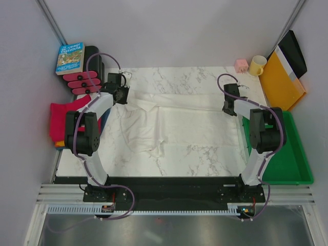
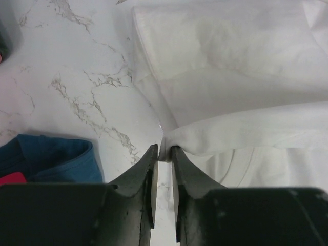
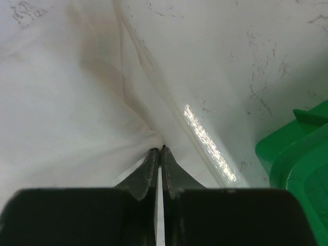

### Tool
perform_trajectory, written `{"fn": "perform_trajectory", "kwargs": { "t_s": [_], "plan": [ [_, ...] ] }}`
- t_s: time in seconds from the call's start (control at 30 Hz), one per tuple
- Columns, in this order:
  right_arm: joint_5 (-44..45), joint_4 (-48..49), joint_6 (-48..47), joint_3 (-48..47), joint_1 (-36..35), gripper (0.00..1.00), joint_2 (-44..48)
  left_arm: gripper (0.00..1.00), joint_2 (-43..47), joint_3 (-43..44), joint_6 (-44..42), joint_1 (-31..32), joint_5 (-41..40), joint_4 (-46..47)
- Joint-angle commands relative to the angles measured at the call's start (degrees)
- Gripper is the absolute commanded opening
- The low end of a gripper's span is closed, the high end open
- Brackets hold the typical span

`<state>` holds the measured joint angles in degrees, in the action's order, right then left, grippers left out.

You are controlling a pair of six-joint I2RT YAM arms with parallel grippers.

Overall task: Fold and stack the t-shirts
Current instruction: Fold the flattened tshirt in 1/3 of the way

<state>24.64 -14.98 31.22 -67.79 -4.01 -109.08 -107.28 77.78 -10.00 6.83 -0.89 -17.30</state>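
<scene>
The cream-white t-shirt lies spread and wrinkled across the marble table, partly folded lengthwise. My left gripper is shut on its left edge; in the left wrist view the fingertips pinch a fold of the white cloth. My right gripper is shut on its right edge; in the right wrist view the tips clamp the white cloth. A folded magenta-pink shirt lies on an orange one at the table's left edge. A blue shirt lies beside the left gripper.
A green tray stands at the right edge and shows in the right wrist view. A yellow-orange folder, a yellow mug and a pink cube are at the back right. A book and pink-and-black items are at the back left.
</scene>
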Motion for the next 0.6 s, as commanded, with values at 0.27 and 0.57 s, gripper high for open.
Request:
{"fn": "perform_trajectory", "kwargs": {
  "t_s": [0.27, 0.57],
  "plan": [
    [-1.0, 4.6, -1.5, -4.2, -2.5, 0.91, 10.4, 0.99, 3.5, 12.4, 1.7, -0.2, 3.0, -0.6],
    [-6.1, -1.2, -1.3, -20.8, -2.5, 0.00, -4.8, 0.51, -12.2, 26.5, 0.2, 4.9, 4.3, -5.6]
  ]
}}
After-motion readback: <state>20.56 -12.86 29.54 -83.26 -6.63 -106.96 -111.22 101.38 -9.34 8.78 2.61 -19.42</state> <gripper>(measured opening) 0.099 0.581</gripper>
